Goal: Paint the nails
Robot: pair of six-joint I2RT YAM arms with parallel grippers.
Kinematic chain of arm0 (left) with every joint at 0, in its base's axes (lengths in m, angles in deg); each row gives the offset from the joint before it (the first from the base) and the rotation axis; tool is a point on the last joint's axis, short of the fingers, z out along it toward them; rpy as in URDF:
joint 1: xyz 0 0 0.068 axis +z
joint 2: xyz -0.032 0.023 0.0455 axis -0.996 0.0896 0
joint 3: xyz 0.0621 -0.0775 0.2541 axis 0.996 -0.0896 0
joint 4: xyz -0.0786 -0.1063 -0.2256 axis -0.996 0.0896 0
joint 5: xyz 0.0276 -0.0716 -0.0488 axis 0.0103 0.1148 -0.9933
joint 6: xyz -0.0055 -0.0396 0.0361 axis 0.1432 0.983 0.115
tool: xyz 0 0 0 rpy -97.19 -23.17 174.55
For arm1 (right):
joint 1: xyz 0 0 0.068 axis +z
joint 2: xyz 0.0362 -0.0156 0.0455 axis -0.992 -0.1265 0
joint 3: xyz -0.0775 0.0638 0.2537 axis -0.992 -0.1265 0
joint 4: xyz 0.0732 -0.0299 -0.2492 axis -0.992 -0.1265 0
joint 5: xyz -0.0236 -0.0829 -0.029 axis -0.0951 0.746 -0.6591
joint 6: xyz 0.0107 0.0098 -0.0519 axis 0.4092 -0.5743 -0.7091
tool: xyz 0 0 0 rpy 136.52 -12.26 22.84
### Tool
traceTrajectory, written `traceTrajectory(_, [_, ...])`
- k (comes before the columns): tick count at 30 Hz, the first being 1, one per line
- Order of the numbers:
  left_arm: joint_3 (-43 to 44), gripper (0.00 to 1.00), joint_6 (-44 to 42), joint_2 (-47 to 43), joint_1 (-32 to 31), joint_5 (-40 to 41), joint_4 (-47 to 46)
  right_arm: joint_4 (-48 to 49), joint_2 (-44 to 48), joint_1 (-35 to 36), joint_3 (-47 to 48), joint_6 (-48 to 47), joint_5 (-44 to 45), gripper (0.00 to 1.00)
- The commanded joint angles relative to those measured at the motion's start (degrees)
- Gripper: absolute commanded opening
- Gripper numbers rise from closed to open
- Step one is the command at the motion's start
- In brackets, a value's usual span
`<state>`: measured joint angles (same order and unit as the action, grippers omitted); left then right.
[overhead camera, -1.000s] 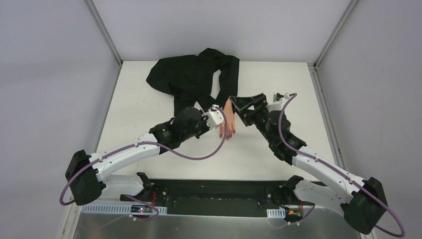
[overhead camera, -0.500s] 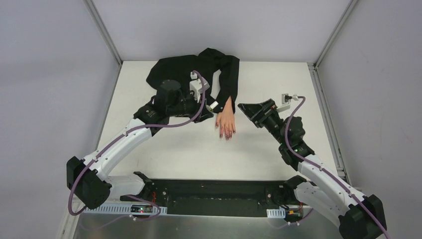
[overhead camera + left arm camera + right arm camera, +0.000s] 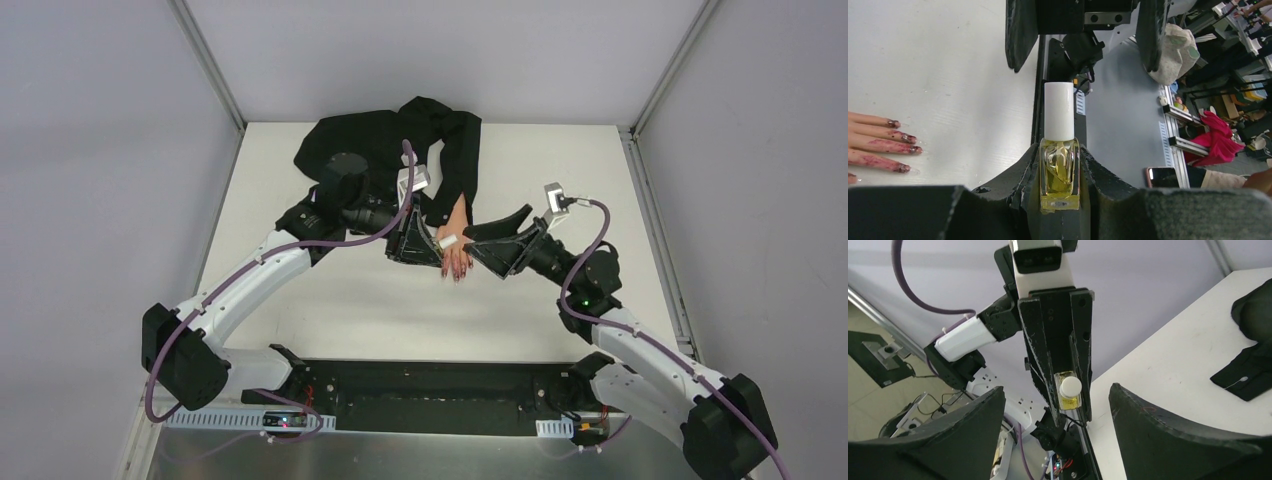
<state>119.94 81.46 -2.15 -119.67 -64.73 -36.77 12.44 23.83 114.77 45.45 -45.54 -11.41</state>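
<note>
The mannequin hand (image 3: 457, 238) lies palm down mid-table, its black sleeve (image 3: 460, 165) running to the back. Its dark red-purple nails (image 3: 456, 271) point to the front; four show in the left wrist view (image 3: 907, 139), smeared. My left gripper (image 3: 434, 243) is shut on a small yellowish polish bottle (image 3: 1059, 170) with a white cap (image 3: 1058, 111), held above the hand. My right gripper (image 3: 482, 241) is open, its fingertips just short of the cap, not touching it. In the right wrist view the cap (image 3: 1070, 386) faces the camera between my fingertips (image 3: 998, 392).
A crumpled black garment (image 3: 365, 150) lies at the back of the table under the left arm. Grey walls and metal posts (image 3: 212, 70) close in the table. The black base rail (image 3: 430, 385) runs along the near edge.
The left arm has swung from the garment back over the mannequin hand with the bottle. The right gripper has moved toward the near edge and turned to face the bottle's cap.
</note>
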Motion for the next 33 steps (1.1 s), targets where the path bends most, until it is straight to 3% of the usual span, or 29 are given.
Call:
traceTrajectory(1, [2.37,0.0,1.47,-0.87,0.18,-6.03,-3.36,6.39,-1.96,2.11,2.75,-2.17,-4.24,0.77])
traceTrajectory(23, [2.0,0.0,1.56,-0.03,-0.09,-7.04,-3.81,11.04,-9.41,5.14,5.56,-0.56,-4.71,0.46])
traceTrajectory(28, [1.91,0.0,1.48,-0.14,-0.17,-6.78,-3.83,9.12,-10.08,5.32,6.43,-0.98,-4.64,0.29])
traceTrajectory(33, [1.47,0.0,0.64,-0.87,-0.13,-5.16,-3.82,6.19,-10.74,6.06,7.37,-2.13,-3.36,0.0])
